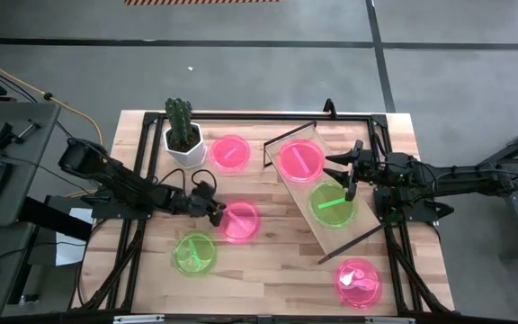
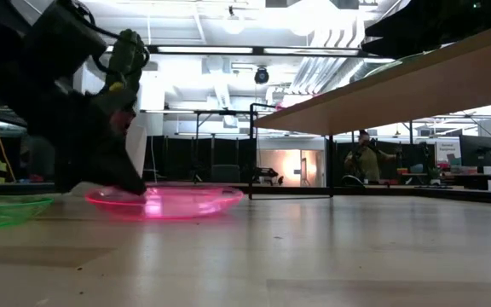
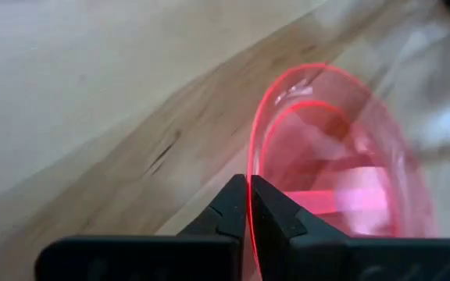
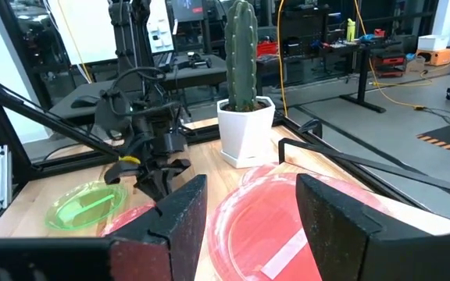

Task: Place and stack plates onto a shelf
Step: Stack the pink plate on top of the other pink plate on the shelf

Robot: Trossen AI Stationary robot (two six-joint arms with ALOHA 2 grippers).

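A pink plate (image 1: 241,221) lies on the table's middle, and my left gripper (image 1: 216,214) is shut on its left rim. A green plate (image 1: 194,253) lies just nearer, and another pink plate (image 1: 230,151) sits beside the cactus pot. The shelf (image 1: 360,227), a light-wood board with a black wire frame, stands slantwise at right. It carries a pink plate (image 1: 299,160) and a green plate (image 1: 331,205). My right gripper (image 1: 347,173) hovers open above the shelf, its fingers spread over the pink plate (image 4: 264,226). One more pink plate (image 1: 358,281) lies near the front right. My left gripper pinches the pink plate's rim (image 3: 249,183) on its left side between its two fingers, one finger inside the rim and one outside. The fingers (image 2: 130,183) slant down from the table's left. The plate (image 2: 177,201) lies about level with its underside on the table.
A cactus in a white hexagonal pot (image 1: 184,144) stands at the far left. Black frame rails (image 1: 241,115) run along the table's edges. Bare wood (image 1: 277,270) lies between the green plate and the front-right pink plate.
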